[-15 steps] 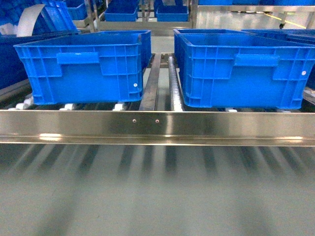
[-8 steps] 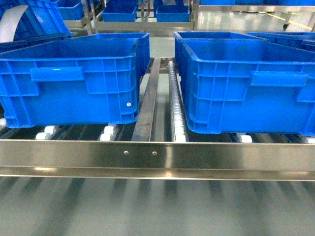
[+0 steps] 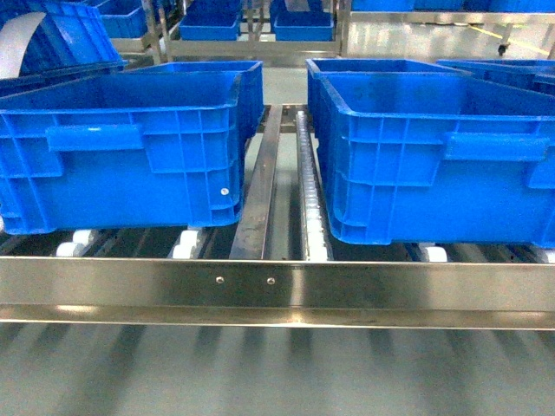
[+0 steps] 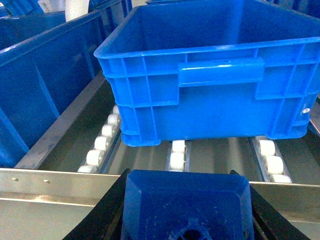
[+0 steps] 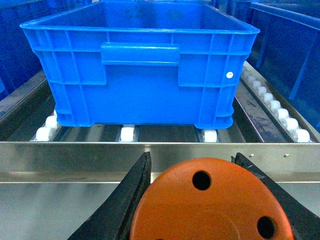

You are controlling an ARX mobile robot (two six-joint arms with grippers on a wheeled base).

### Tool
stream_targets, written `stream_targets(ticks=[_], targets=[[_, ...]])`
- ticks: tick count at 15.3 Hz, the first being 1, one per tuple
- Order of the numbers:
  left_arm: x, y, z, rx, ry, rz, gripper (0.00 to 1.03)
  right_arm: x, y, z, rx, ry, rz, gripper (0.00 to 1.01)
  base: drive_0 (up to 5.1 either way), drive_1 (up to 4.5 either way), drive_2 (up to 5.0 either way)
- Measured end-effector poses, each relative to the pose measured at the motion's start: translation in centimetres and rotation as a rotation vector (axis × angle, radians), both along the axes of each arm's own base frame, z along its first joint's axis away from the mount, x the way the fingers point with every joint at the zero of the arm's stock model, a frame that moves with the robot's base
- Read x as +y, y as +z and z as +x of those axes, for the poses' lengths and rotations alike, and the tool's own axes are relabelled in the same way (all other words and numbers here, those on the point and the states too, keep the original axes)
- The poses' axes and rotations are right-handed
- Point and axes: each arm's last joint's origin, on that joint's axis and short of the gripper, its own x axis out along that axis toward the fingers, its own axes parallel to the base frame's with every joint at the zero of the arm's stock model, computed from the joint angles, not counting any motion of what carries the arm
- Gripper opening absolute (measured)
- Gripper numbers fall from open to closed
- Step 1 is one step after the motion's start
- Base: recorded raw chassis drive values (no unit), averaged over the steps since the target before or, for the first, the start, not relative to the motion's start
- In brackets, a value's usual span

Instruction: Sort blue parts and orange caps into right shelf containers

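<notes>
A shiny grey-green floor [image 3: 260, 373] is seen below, streaked with blurry light reflections. Way at the back, more steel racks [image 3: 251, 39] loaded with blue crates [image 3: 212, 22] can be made out, and pale floor is lit up top right.

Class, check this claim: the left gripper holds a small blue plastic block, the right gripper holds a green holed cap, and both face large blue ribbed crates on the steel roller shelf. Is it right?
One detail is wrong. The right gripper holds an orange holed cap, not green, as the right wrist view shows. The left gripper does hold a small blue plastic block, and both face large blue ribbed crates on the steel roller shelf.
</notes>
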Motion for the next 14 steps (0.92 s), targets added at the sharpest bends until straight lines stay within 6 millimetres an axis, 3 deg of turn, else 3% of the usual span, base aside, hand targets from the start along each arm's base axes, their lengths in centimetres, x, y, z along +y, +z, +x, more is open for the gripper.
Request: stream_targets(ticks=[14], targets=[[0.0,0.0,0.0,0.0,0.0,0.0,0.44,0.0,0.0,0.0,0.0,0.0,0.0,0.42,0.0,0.0,0.0]])
